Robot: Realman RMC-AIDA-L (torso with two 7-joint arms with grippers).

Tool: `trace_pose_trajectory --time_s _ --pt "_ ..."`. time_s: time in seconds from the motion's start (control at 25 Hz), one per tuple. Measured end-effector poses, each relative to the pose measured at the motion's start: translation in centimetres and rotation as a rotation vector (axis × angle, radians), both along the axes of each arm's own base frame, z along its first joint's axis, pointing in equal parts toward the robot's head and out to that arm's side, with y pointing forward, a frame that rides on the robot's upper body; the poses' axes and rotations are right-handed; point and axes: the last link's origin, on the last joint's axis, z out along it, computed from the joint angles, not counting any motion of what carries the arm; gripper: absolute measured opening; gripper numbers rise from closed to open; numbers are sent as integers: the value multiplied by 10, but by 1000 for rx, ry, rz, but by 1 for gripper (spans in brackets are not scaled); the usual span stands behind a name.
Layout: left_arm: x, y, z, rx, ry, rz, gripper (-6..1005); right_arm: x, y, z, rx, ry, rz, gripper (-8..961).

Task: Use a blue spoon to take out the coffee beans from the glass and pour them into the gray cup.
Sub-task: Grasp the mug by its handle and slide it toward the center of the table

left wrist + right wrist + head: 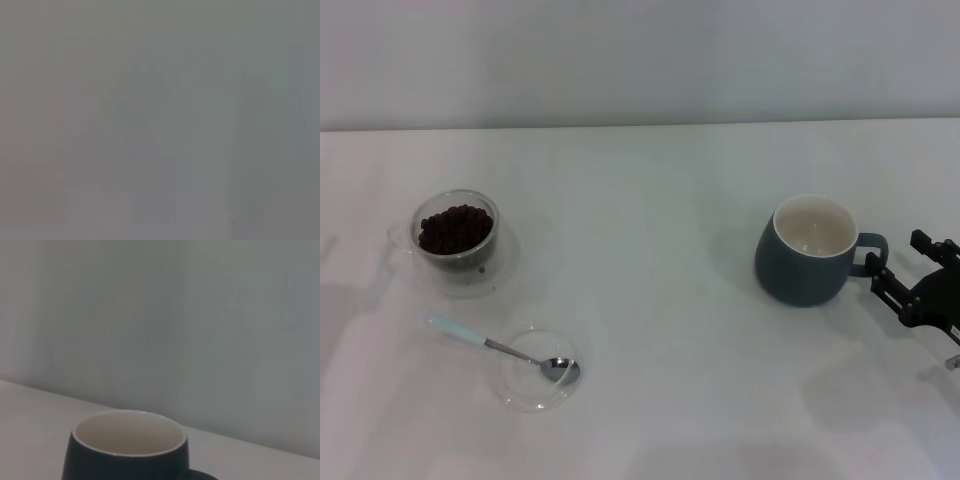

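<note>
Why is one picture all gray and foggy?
The left wrist view shows only a blank gray blur, nothing recognizable. The head view is clear: soft shadows under the gray cup and the glass. The right wrist view shows the cup's rim sharply.

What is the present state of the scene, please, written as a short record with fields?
spoon: small teaspoon with metal bowl and pale blue handle, bowl resting in a flat clear glass saucer, handle lying out over the rim
beans: dark coffee beans heaped in the small clear glass cup
mug: rounded blue-gray ceramic mug, cream inside, no beans visible, handle toward the right end effector
right end effector: beside the mug handle, fingers open, holding nothing
left end effector: not in view
surface: white table
</note>
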Motion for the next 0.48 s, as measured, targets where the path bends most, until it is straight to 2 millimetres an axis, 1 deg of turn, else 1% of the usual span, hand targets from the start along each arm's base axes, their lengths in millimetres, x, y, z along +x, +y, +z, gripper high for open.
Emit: trace_pose_trajectory --time_s 0.48 --pt "2 2 0 -2 2 -8 774 -1 12 -5 -16 -28 -40 674"
